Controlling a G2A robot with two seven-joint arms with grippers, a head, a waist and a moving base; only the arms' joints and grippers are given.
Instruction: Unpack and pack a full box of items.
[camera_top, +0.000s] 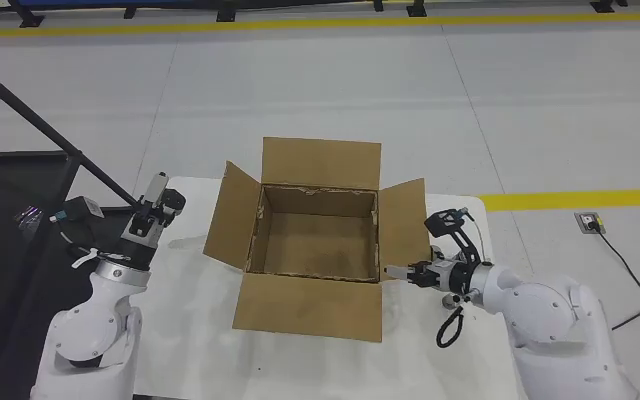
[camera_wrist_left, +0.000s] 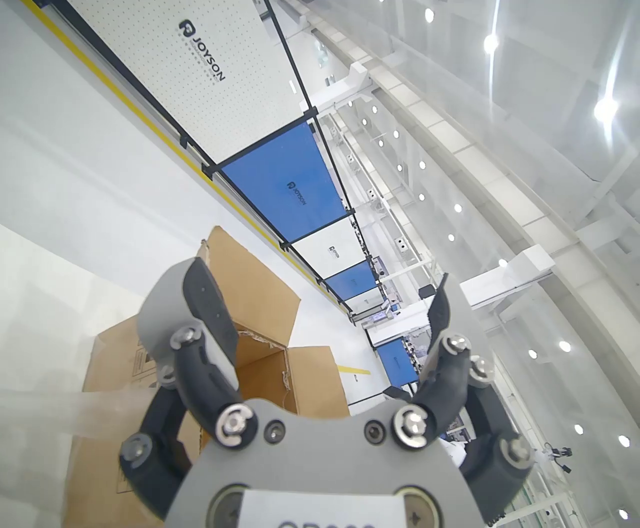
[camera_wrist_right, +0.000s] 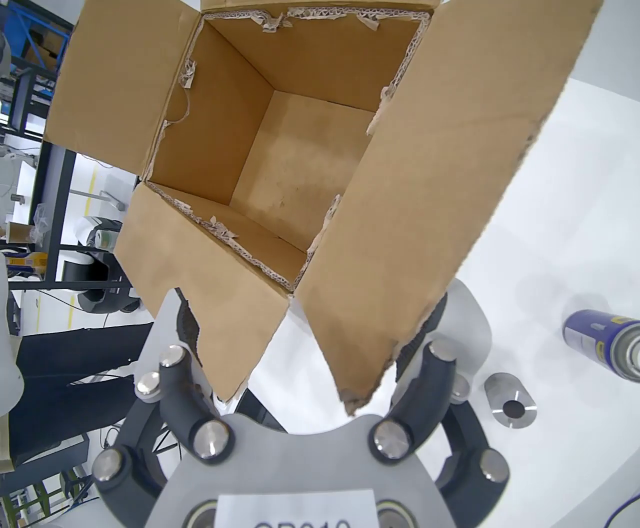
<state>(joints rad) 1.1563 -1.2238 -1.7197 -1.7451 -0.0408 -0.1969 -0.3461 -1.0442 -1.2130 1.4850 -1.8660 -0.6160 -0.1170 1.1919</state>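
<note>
An open cardboard box (camera_top: 310, 305) stands mid-table with all its flaps folded outward, and its brown floor shows bare. My right gripper (camera_top: 398, 272) sits open at the box's front right corner. In the right wrist view its fingers (camera_wrist_right: 312, 300) straddle the lower corners of two flaps of the box (camera_wrist_right: 440, 150), holding nothing. My left gripper (camera_top: 160, 187) is at the table's left side, apart from the box and raised. Seen from the left wrist, that gripper (camera_wrist_left: 320, 280) is open and empty, with the box (camera_wrist_left: 265, 290) beyond it.
A blue spray can (camera_wrist_right: 602, 342) stands on the white table (camera_top: 190, 300) beside a short metal cylinder (camera_wrist_right: 510, 400), both close to my right gripper. A black stand (camera_top: 60, 140) rises at the left edge. A translucent strip (camera_wrist_left: 65, 410) crosses the left wrist view.
</note>
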